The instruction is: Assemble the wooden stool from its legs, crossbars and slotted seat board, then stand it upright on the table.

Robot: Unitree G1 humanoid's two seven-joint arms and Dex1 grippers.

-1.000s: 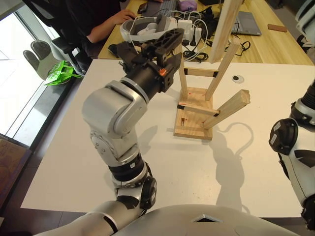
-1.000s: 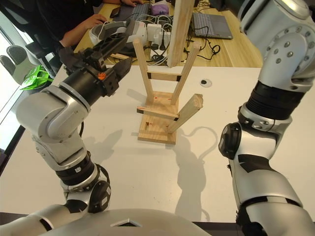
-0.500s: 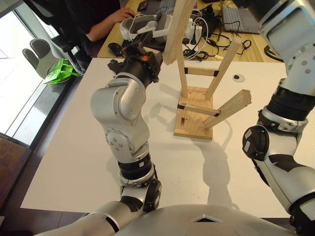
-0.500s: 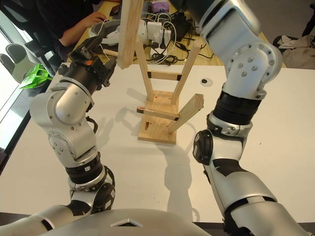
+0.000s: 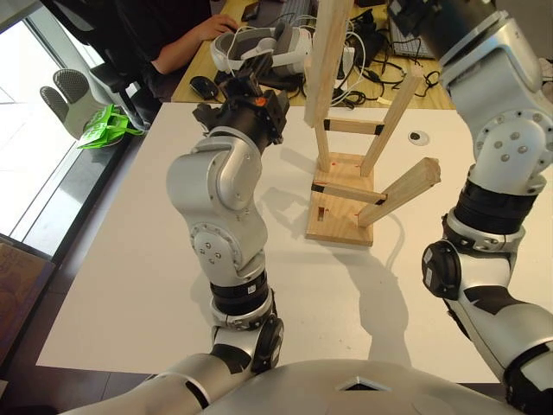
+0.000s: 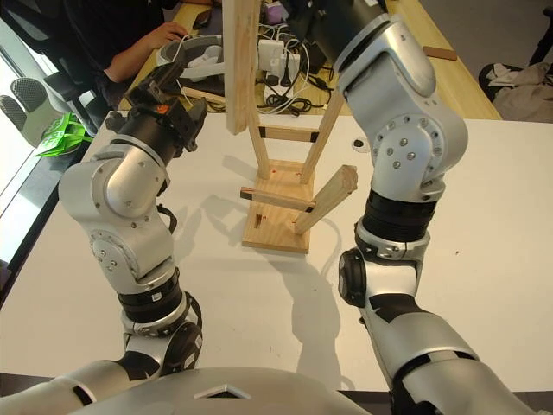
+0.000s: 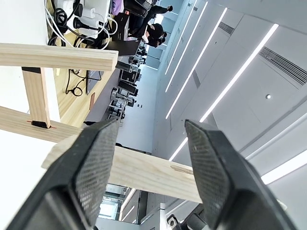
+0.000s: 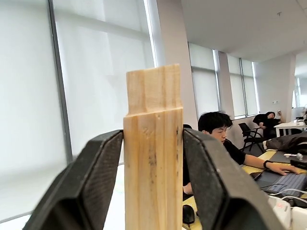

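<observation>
Leg held vertical, right pincer clamping it.

The left arm and right arm have rounded silver shells, black joint rings and small dark screws. The black fingers carry dotted grip pads.

White surface with a wooden desk behind it, cluttered with cables. Tall windows give bright daylight. Long ceiling light strips overhead. Dark floor, green bag and grey chairs on the left.
</observation>
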